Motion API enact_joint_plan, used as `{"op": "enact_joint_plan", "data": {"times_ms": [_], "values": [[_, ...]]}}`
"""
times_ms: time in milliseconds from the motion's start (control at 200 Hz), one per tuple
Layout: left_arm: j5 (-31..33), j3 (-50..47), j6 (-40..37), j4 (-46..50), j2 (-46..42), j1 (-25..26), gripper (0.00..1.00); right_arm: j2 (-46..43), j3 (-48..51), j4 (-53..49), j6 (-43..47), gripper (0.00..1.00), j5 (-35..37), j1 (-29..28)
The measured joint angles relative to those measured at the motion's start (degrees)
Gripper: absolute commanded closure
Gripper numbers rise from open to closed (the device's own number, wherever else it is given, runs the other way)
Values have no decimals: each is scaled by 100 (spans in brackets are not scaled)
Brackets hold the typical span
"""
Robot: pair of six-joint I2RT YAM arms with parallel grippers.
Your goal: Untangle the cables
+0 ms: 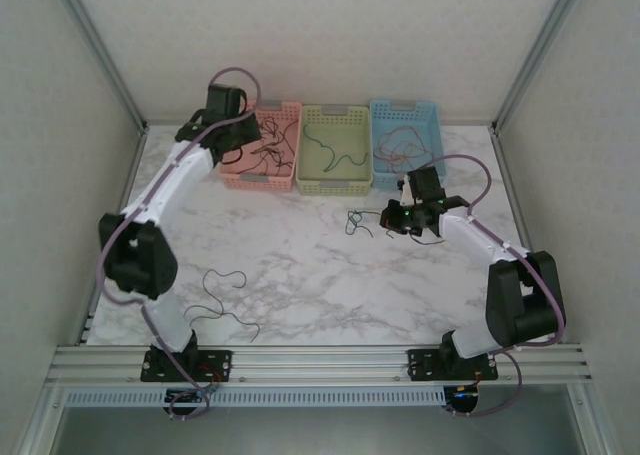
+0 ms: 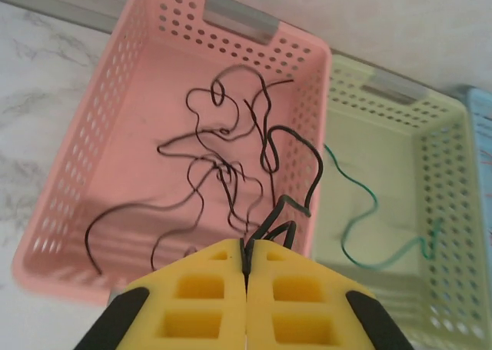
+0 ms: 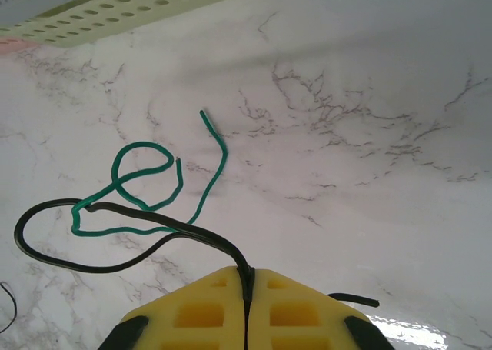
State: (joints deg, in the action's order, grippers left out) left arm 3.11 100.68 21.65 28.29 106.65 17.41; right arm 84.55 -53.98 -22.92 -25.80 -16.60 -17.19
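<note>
At the left, the left gripper is hanging over the pink basket, its jaws pressed together on a black wire, probably to lift it clear of the tangled black wires lying inside; the middle green basket is holding a lone green wire, suggesting sorting by colour; at the right, the right gripper is pinching a second black wire low over the table, seemingly to draw it off the looped green wire crossing it.
</note>
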Motion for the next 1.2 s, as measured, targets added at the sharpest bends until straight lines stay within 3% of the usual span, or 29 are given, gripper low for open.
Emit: {"op": "enact_joint_plan", "data": {"times_ms": [110,215,305,360,581,816,971,1096,1201], "values": [[221,780,-184,44,938,-13,100,0,0,-7,2,100,-7,0],[367,1088,-332,74,1523,-37,57,0,0,-9,0,100,-24,0],[422,1091,-361,195,1707,-66,38,0,0,-11,-4,100,-66,0],[439,1058,-393,238,1716,-68,33,0,0,-15,-20,100,-107,-9],[195,131,-343,94,975,-76,30,0,0,-24,-42,100,-170,-52],[-785,-1864,-63,-201,-1735,79,30,-127,0,-17,-52,100,-455,-149],[-1528,-3397,70,-577,-3567,796,29,-562,-2,101,-42,100,-675,-302],[-1947,-4426,225,-835,-4232,1504,30,-785,-55,133,-50,100,-890,-490],[-2133,-5195,323,-1012,-4621,1779,36,-831,-149,131,-160,100,-1078,-629]]}}
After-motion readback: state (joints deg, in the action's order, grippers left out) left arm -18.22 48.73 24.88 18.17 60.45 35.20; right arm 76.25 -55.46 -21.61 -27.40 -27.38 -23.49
